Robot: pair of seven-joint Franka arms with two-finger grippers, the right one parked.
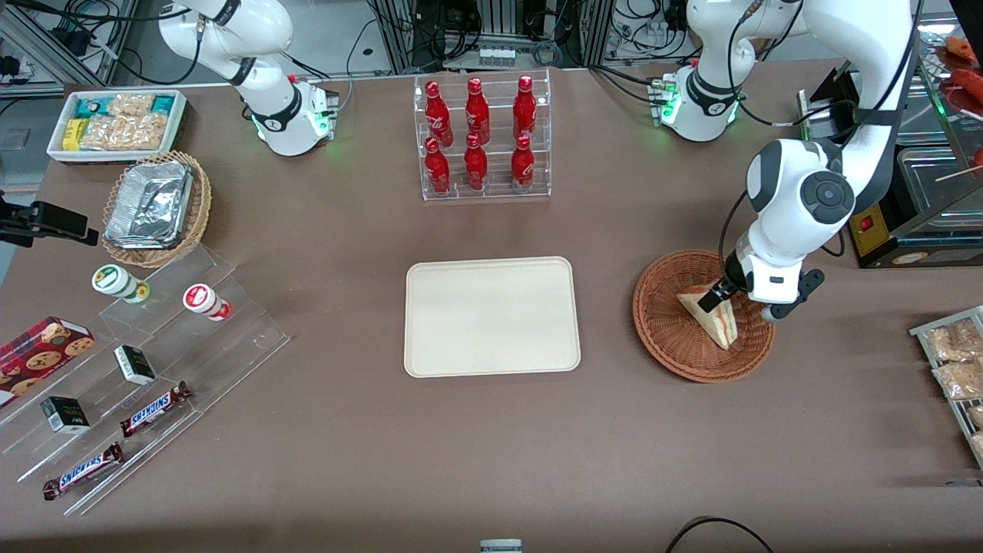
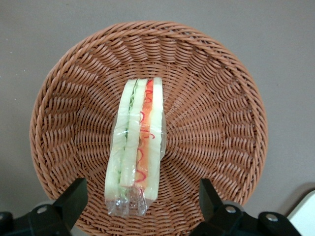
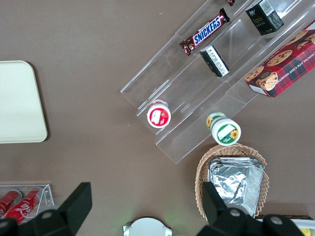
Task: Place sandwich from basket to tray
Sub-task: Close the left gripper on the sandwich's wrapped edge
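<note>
The sandwich (image 1: 710, 313) is a plastic-wrapped wedge lying in the reddish-brown wicker basket (image 1: 662, 326), toward the working arm's end of the table. My gripper (image 1: 743, 303) hangs well above the basket, open, with one finger on each side of the sandwich's end. In the left wrist view the sandwich (image 2: 138, 147) shows its green, pink and red layers, and the black fingertips (image 2: 75, 195) stand well apart from it above the basket (image 2: 221, 98). The cream tray (image 1: 491, 316) lies bare at the table's middle, beside the basket.
A clear rack of red bottles (image 1: 484, 138) stands farther from the camera than the tray. A black machine (image 1: 875, 230) and a rack of snack packets (image 1: 952, 361) flank the basket. Stepped acrylic shelves (image 1: 153, 361) with snacks and a foil-tray basket (image 1: 153, 207) lie toward the parked arm's end.
</note>
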